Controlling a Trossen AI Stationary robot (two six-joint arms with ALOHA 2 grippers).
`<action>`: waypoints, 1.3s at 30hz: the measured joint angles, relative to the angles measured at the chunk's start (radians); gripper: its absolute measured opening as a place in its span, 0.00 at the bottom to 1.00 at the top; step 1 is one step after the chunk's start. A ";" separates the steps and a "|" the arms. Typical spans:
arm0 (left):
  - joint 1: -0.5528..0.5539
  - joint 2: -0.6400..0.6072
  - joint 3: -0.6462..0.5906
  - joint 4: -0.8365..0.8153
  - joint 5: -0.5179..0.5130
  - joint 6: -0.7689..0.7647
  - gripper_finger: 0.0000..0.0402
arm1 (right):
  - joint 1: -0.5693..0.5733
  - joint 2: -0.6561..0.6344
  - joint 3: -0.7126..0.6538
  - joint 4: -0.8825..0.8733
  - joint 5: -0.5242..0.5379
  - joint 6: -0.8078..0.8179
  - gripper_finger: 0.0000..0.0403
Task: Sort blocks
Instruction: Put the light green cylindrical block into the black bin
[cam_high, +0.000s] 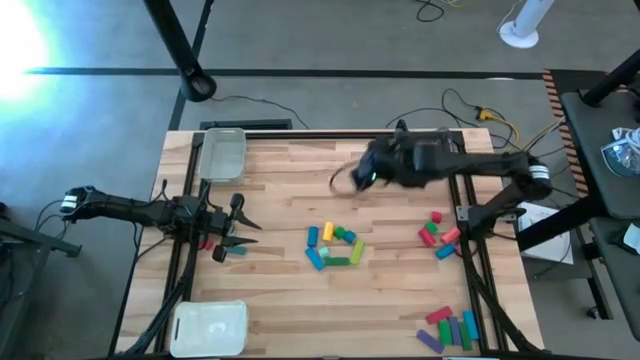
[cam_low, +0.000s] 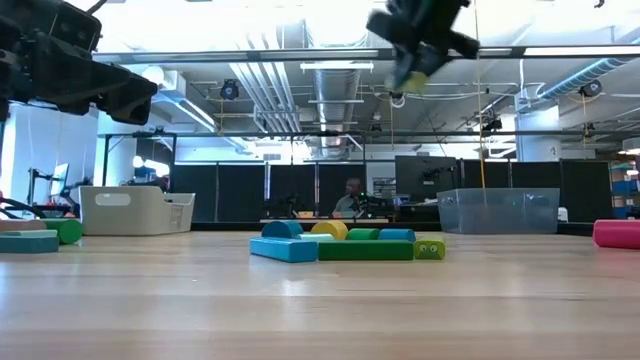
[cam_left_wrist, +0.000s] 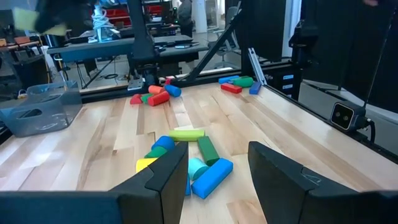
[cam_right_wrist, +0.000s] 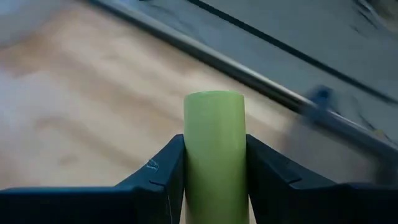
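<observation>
My right gripper (cam_high: 364, 178) hangs high over the far middle of the table, shut on a light green bar-shaped block (cam_right_wrist: 214, 143), which also shows in the low view (cam_low: 412, 82). A heap of blue, green, yellow and teal blocks (cam_high: 335, 247) lies at the table's middle. More blocks lie in a cluster at the right (cam_high: 438, 235) and another at the near right (cam_high: 450, 328). My left gripper (cam_high: 245, 230) waits open above the left side, beside a red block (cam_high: 205, 243) and a teal block (cam_high: 233, 253). My right gripper pinches the light green block by its two long sides (cam_right_wrist: 189, 168) between its two fingers. The block lies along the fingers, and its free end (cam_right_wrist: 214, 99) sticks out past the fingertips. It is lifted well clear of the table.
A white tray (cam_high: 222, 155) stands at the far left corner and a white tray (cam_high: 210, 328) at the near left corner. Bare wood lies between the middle heap and the trays. Black frame rails run along the table's left and right sides.
</observation>
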 joint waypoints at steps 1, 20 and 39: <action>0.000 0.000 0.000 0.000 0.000 0.000 0.38 | -0.041 -0.010 -0.009 -0.025 0.000 0.021 0.31; 0.000 0.000 0.000 0.000 0.000 0.000 0.38 | -0.673 -0.015 -0.366 0.254 -0.367 -0.011 0.31; 0.000 0.000 0.000 0.000 0.000 0.000 0.38 | -0.896 0.158 -0.428 0.390 -0.509 -0.103 0.32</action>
